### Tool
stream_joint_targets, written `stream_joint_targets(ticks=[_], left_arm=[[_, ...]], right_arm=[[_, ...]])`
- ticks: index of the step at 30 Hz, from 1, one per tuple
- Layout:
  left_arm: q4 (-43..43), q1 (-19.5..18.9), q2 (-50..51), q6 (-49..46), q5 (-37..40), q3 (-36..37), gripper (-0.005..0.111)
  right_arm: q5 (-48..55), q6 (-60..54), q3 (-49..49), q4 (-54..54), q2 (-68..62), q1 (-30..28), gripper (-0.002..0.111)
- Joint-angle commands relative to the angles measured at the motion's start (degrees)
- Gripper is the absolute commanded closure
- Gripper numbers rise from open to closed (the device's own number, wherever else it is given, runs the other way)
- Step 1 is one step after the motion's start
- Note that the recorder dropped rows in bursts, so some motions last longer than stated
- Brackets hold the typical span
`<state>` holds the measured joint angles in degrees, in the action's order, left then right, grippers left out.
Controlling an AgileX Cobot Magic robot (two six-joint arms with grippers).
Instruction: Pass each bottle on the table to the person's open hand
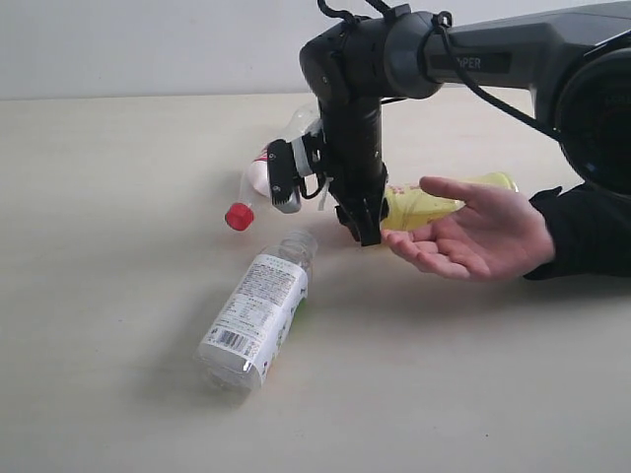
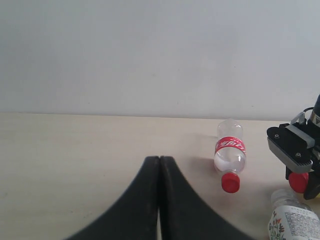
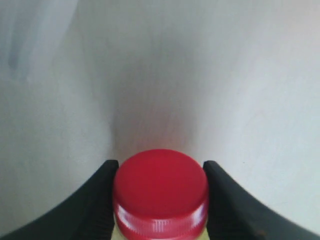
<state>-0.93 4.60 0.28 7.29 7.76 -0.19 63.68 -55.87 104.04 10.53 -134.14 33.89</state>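
The yellow bottle (image 1: 434,205) lies on its side, its body against the person's open hand (image 1: 478,241), which rests palm up on the table (image 1: 99,296). My right gripper (image 1: 367,229) points down at its neck end. In the right wrist view the right gripper (image 3: 160,167) has both black fingers (image 3: 102,187) pressed against the sides of the red cap (image 3: 160,192). A clear bottle with a red label and cap (image 1: 239,216) (image 2: 230,155) lies behind the arm. A white-labelled bottle (image 1: 256,315) (image 2: 292,220) lies nearer the front. My left gripper (image 2: 159,159) is shut and empty.
The right arm (image 1: 493,59) reaches in from the upper right, over the person's dark sleeve (image 1: 587,232). Its wrist camera block (image 1: 284,175) (image 2: 295,155) hangs to the side of the red-labelled bottle. A pale wall (image 2: 160,55) stands behind the table.
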Motion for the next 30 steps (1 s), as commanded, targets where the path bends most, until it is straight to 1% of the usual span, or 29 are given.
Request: stream_joint_targets(ticks=[1, 11, 20, 22, 24, 27, 30], left_arm=[[0.3, 0.0, 0.1, -0.1, -0.4, 0.2, 0.107], [0.3, 0.0, 0.1, -0.1, -0.4, 0.2, 0.107], [0.3, 0.0, 0.1, -0.1, -0.4, 0.2, 0.107], [0.3, 0.0, 0.1, -0.1, -0.4, 0.2, 0.107], [0.3, 0.0, 0.1, -0.1, -0.4, 0.2, 0.107], [0.3, 0.0, 0.1, -0.1, -0.4, 0.2, 0.107], [0.3, 0.0, 0.1, -0.1, -0.4, 0.2, 0.107]], right_arm=[[-0.4, -0.9, 0.3, 1.9, 0.2, 0.0, 0.108], [-1.3, -0.5, 0.7, 3.6, 2.1, 0.0, 0.108], [0.5, 1.2, 9.5, 4.9, 3.6, 1.5, 0.108], [1.8, 3.1, 12.4, 6.3, 3.6, 2.9, 0.108], [2.1, 7.8, 14.9, 7.7, 3.6, 4.1, 0.108], [4.3, 18.0, 17.6, 12.8, 4.0, 5.5, 0.108], [6.3, 25.6, 20.9, 12.4, 5.4, 5.5, 0.108]])
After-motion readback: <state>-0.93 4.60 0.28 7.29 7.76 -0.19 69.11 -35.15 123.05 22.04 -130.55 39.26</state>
